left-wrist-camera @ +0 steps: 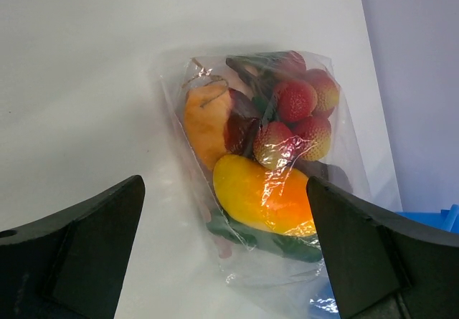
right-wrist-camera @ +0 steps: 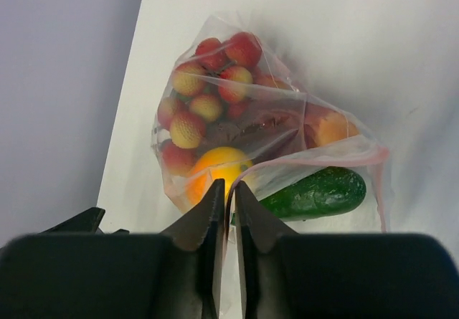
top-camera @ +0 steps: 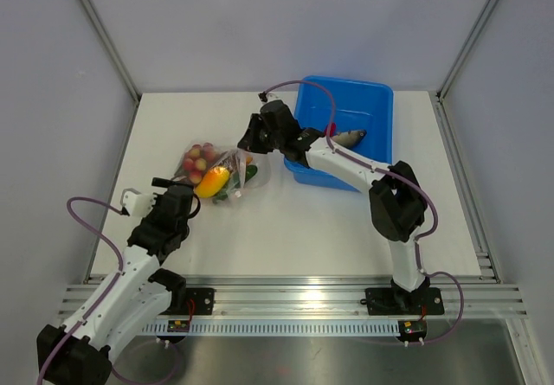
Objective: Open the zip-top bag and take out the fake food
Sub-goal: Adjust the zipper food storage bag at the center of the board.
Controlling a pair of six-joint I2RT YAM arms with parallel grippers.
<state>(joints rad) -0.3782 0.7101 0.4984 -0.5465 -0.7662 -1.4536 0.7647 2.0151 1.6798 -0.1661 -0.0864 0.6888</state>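
The zip-top bag (top-camera: 221, 173), packed with fake food (right-wrist-camera: 315, 193), lies on the table (top-camera: 303, 229) just left of the blue tub (top-camera: 368, 108), which holds a grey fish (top-camera: 351, 137). The right gripper (right-wrist-camera: 229, 186) pinches the bag's pink-edged lip. The left gripper (left-wrist-camera: 224, 186) hangs spread wide near the opposite end, touching nothing.

zip-top bag (right-wrist-camera: 280, 118): clear, glossy glare, 1 pink-red strip along the edge. Inside I see the lychee bunch (right-wrist-camera: 208, 82), red blushing yellow-green and dimpled. The orange-yellow piece (right-wrist-camera: 219, 165) fades from yellow to deep orange. cucumber (right-wrist-camera: 319, 193): dark green, speckled. 1 pale orange piece (right-wrist-camera: 333, 127). Dark maroon bit between them, can't tell what it is. tub (top-camera: 368, 99): bright blue. fish (top-camera: 351, 137): grey. table (top-camera: 303, 229): white. My left gripper (left-wrist-camera: 224, 190) and right gripper (right-wrist-camera: 229, 190) are matte black. My arms are white with black joints, cables purple. Walls pale lilac-grey.
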